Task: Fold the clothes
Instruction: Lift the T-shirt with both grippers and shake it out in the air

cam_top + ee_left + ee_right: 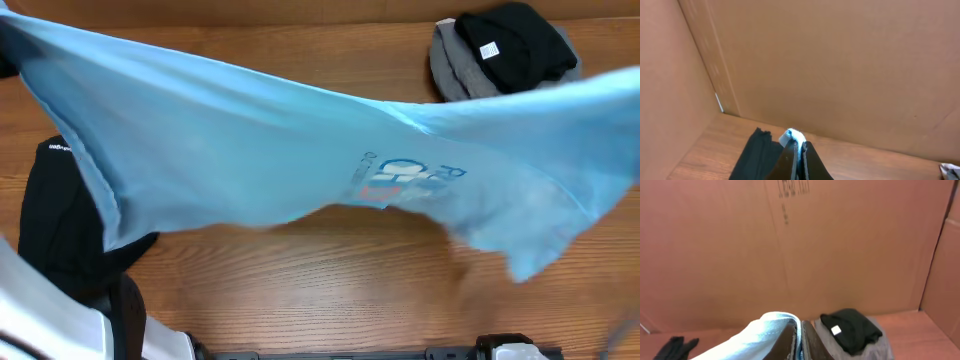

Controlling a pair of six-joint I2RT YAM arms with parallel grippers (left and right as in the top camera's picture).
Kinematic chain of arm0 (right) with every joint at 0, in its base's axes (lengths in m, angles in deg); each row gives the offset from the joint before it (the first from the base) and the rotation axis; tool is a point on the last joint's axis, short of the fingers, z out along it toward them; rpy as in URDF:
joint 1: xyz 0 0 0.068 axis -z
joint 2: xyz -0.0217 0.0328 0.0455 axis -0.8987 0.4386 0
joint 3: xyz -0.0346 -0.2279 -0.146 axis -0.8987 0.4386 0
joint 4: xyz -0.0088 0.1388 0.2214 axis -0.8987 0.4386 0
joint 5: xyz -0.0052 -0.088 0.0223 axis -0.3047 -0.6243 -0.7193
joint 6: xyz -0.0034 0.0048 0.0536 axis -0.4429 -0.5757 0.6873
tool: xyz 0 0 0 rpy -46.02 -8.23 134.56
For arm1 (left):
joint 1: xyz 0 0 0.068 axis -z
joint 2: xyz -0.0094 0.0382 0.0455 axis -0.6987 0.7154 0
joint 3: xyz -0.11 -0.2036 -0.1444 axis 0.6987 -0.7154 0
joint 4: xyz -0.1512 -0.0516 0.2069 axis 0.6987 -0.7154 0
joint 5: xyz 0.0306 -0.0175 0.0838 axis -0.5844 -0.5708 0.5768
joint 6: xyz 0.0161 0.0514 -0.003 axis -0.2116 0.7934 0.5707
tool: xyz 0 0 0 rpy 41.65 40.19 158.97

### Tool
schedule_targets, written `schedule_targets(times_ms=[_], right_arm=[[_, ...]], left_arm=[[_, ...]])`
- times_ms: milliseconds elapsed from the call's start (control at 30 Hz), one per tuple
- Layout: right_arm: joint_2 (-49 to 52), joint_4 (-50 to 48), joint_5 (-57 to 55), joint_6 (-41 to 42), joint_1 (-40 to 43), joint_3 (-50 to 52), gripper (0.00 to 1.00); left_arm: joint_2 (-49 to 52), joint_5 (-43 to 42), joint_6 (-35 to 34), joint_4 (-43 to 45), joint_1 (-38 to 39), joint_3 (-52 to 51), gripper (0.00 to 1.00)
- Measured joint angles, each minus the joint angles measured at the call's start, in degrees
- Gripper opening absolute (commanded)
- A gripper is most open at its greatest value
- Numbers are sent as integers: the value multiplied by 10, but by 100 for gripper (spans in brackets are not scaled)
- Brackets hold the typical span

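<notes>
From above, the blue T-shirt (pixel 300 150) hangs stretched in the air over the tabletop (pixel 330 290). It looks blurry. The black garment (pixel 60 220) lies at the left. No fingers show here.

In the left wrist view, the left fingers (pixel 790 157) are pinched shut on a bit of blue cloth.

In the right wrist view, the right fingers (pixel 807 337) are pinched shut on the shirt too.

I think the shirt should be pulled tight, held level and laid down flat. Its sleeves are hard to make out.

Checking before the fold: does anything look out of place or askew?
Nothing damaged or spilled. The light blue T-shirt hangs stretched above the table; the black garment lies bunched at the left edge, unfolded.
</notes>
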Motion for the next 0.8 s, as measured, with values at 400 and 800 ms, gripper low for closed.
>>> schedule_targets(times_ms=[400,800], right_arm=[[272,-222,31,-44,0,12,4],[349,-511,42,-50,10,-47,4]], left_arm=[[187,-49,-42,156,1,-2,4],[248,-81,-100,497,68,-7,4]])
